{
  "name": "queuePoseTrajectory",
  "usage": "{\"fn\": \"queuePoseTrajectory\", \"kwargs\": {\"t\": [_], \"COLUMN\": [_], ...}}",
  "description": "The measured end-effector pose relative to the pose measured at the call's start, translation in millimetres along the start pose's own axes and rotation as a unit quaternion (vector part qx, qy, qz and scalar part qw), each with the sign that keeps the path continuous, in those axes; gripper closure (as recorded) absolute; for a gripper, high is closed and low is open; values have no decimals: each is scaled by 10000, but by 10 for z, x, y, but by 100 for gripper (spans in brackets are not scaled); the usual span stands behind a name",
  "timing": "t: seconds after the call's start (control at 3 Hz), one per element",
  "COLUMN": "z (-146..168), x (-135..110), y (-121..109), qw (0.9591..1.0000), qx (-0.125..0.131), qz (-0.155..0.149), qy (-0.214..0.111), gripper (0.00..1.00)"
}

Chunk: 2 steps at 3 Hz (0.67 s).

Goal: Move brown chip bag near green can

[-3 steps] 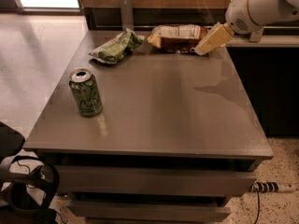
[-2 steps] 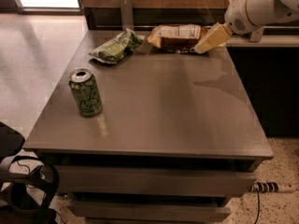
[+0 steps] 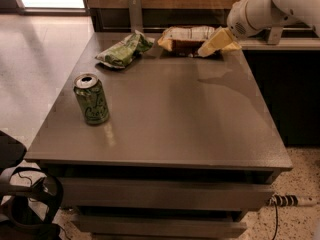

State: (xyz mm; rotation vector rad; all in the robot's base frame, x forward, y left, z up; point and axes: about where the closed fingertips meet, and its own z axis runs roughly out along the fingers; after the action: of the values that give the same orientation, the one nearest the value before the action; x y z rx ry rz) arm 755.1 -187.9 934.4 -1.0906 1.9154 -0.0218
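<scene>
The brown chip bag [image 3: 186, 38] lies flat at the far edge of the grey table [image 3: 170, 114], with its pale printed panel up, a dark brown side and yellow ends. The green can [image 3: 91, 99] stands upright near the table's left front, its silver top open. My gripper [image 3: 216, 43], pale yellow on a white arm [image 3: 265, 9], comes in from the upper right. It is still well above the table, overlapping the bag's right end in view. The can is far to the left of both bag and gripper.
A smaller green chip bag [image 3: 122, 51] lies at the far left of the table. A dark counter [image 3: 280, 44] adjoins the table's right rear. A black object [image 3: 20, 194] is on the floor at lower left and a power strip [image 3: 290, 201] at lower right.
My gripper has shifted a little to the left, closer to the right end of the brown chip bag. The bag and the can have not moved.
</scene>
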Motion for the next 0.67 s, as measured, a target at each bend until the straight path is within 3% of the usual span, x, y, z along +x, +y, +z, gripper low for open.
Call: {"fn": "queuePoseTrajectory", "kwargs": {"t": [0.67], "z": [685], "x": [-1], "y": [-237], "qw": [10000], "qx": [-57], "qz": [-61], "qy": [-40], "gripper": [0]}}
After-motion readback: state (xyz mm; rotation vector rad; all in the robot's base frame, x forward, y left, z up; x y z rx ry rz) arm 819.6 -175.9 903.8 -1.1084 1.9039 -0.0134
